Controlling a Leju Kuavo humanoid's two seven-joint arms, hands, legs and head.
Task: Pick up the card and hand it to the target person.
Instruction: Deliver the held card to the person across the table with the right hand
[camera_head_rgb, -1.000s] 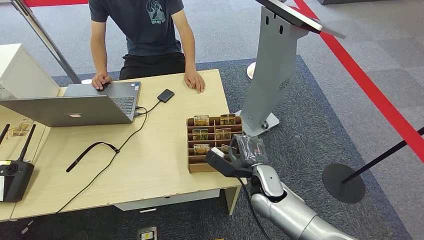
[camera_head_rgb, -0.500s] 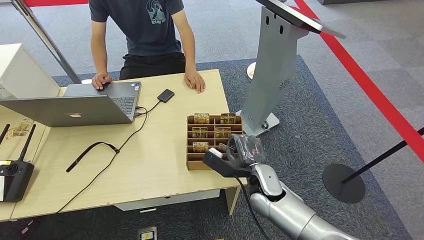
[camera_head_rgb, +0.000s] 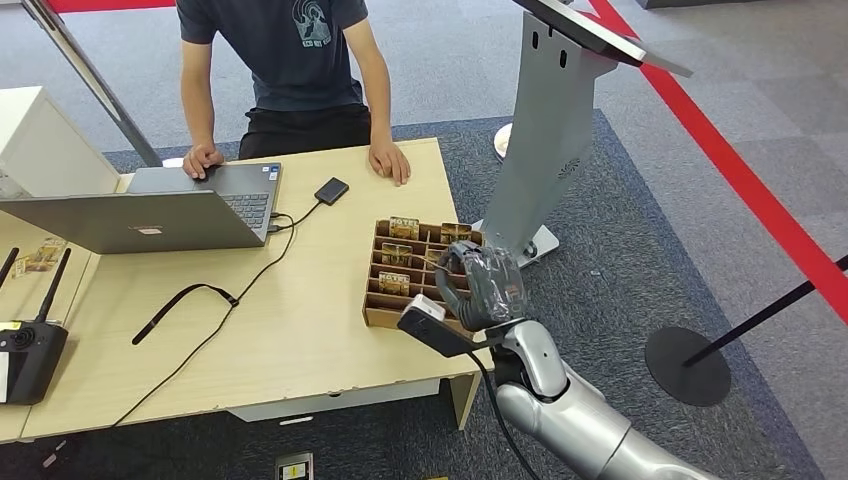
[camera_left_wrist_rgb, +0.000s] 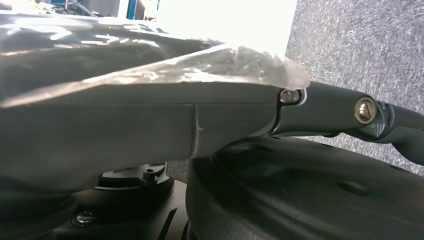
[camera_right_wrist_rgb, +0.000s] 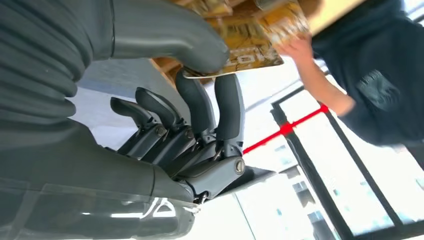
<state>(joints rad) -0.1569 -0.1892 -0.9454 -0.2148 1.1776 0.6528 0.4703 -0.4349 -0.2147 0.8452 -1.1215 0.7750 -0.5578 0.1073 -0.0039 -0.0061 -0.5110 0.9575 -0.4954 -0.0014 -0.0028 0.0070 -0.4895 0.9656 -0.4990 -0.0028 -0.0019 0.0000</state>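
Right hand: pinching card; rack pulled askew since earlier; card not yet free, lower centre.

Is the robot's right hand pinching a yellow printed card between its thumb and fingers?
Yes: in the right wrist view the right hand pinches a yellow printed card between its thick grey thumb and dark fingers.
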